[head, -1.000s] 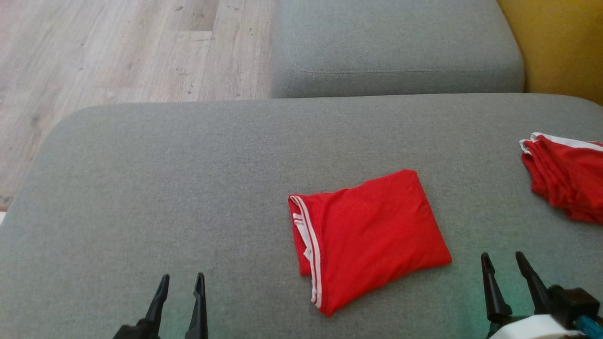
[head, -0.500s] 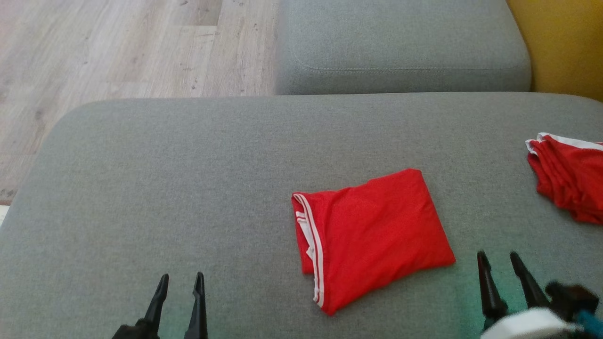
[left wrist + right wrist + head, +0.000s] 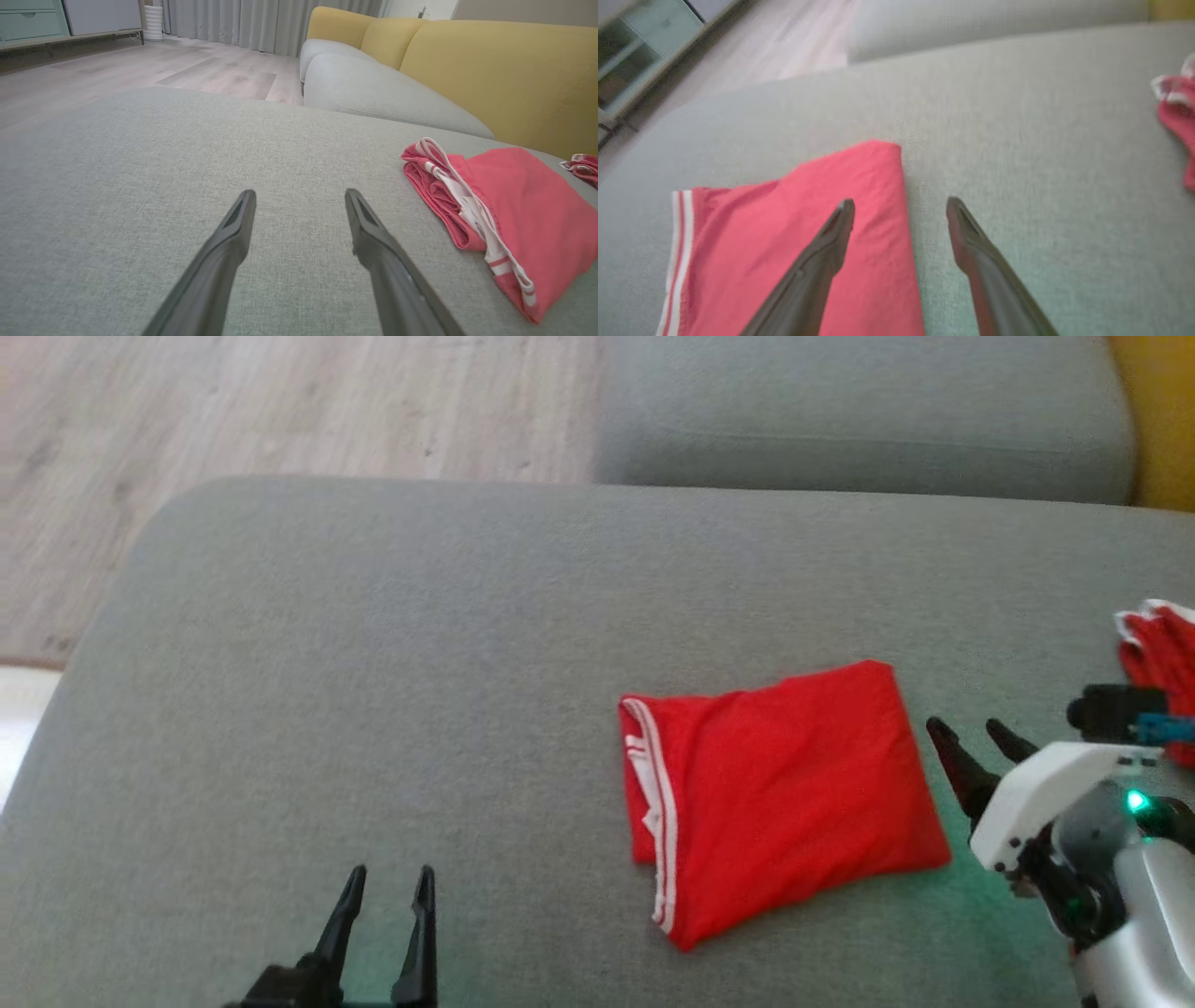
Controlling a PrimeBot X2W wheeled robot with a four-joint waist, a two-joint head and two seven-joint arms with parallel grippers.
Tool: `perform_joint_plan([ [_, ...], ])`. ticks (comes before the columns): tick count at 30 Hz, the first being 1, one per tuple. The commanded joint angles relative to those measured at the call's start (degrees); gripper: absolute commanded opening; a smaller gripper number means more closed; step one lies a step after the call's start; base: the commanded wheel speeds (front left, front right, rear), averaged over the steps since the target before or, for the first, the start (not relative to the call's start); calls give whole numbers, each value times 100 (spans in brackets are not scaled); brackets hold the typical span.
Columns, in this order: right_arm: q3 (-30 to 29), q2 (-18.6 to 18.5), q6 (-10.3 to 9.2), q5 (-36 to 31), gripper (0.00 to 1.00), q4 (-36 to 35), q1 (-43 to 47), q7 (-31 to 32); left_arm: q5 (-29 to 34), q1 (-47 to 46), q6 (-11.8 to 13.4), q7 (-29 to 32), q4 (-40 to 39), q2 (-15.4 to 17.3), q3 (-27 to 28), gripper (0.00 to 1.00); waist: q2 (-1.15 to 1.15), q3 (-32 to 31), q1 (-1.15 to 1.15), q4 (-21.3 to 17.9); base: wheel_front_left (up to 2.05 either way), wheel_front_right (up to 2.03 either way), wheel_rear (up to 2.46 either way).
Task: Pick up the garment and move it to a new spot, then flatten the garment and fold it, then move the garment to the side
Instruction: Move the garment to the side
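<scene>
A folded red garment [image 3: 784, 793] with white striped trim lies on the grey cushion [image 3: 373, 663]; the left wrist view has it [image 3: 514, 219] at the right, and the right wrist view has it [image 3: 794, 242] under my fingers. My right gripper [image 3: 971, 735] hovers open at the garment's right edge, one finger over the cloth and one over the cushion, nothing held. My left gripper [image 3: 387, 887] stands open near the front edge, well to the left of the garment [image 3: 299, 205].
A second red garment [image 3: 1158, 644] lies at the cushion's far right edge. Another grey seat cushion [image 3: 859, 420] sits behind, with a yellow backrest [image 3: 504, 70]. Wooden floor [image 3: 233, 401] lies beyond the cushion's left edge.
My right arm has swung in toward the garment's right edge. The head camera has shifted, so the whole picture slid right and up. The left gripper has kept still.
</scene>
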Motion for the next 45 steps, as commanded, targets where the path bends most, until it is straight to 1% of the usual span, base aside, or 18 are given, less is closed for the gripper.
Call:
perform_joint_plan([
  [1,76,-88,-4,-80,100,-104,-348,41,30,-296,-18,-55,-131,-15,128,100,0,133,-1,176,0,0,0],
  [7,-82,51,-4,-646,100,1006,-754,414,-26,-409,-24,-55,-80,-15,-33,100,0,277,-1,532,0,0,0],
  [9,-182,216,-4,-594,100,1398,-863,593,-52,-426,-12,-55,-77,-15,-61,100,0,306,-1,586,0,0,0],
  [11,-97,294,-4,-581,100,1664,-966,736,-79,-439,9,-55,-74,-15,-91,100,0,312,-1,617,0,0,0],
  [12,-109,360,-4,-464,96,1750,-1026,768,-93,-442,22,-55,-79,-15,-99,100,0,317,-1,615,0,0,0],
  [13,-137,395,-4,-361,0,1791,-1108,750,-116,-446,41,-55,-97,-15,-100,100,0,330,-1,592,0,0,0],
  [15,-164,339,-4,-334,0,1811,-1295,581,-162,-460,75,-55,-145,-15,-109,100,0,337,-1,504,0,0,0],
  [17,-222,292,-4,-344,0,1798,-1527,409,-202,-458,103,-55,-206,-15,-98,100,0,368,-1,331,0,0,0],
  [21,-281,90,-4,-383,0,1686,-2079,283,-202,-461,115,-55,-253,-15,-83,100,0,479,-1,-188,0,0,0],
  [25,-521,-242,-4,-481,0,1622,-2574,284,-146,-560,79,-55,-268,-15,-93,100,0,645,-1,-706,0,0,0],
  [28,-840,-504,-4,-620,0,1647,-2873,250,-89,-679,35,-55,-258,-15,-154,100,0,793,-1,-970,0,0,0],
  [30,-1066,-665,-4,-765,0,1721,-3040,226,-22,-767,-7,-55,-224,-15,-226,100,0,877,-1,-1069,0,0,0],
  [31,-1066,-665,-4,-765,0,1721,-3040,226,-22,-767,-7,-55,-224,-15,-226,100,0,877,-1,-1069,0,0,0],
  [34,-1393,-823,-4,-1044,0,1841,-3228,130,54,-861,-54,-55,-192,-15,-281,100,0,959,-1,-1113,0,0,0],
  [42,-2324,-979,-4,-2084,0,2256,-3567,-448,243,-786,-128,-55,-149,9,-227,100,0,1072,-1,-950,0,0,0],
  [43,-2450,-975,-4,-2261,21,2282,-3605,-548,253,-781,-132,-55,-161,10,-198,100,0,1088,-1,-934,0,0,0],
  [44,-2558,-966,-4,-2441,98,2271,-3638,-691,266,-778,-135,-55,-175,10,-168,100,0,1105,-1,-918,0,0,0],
  [45,-2680,-942,-4,-2611,100,2243,-3669,-855,280,-775,-137,-55,-191,10,-138,100,0,1116,-1,-909,0,0,0],
])
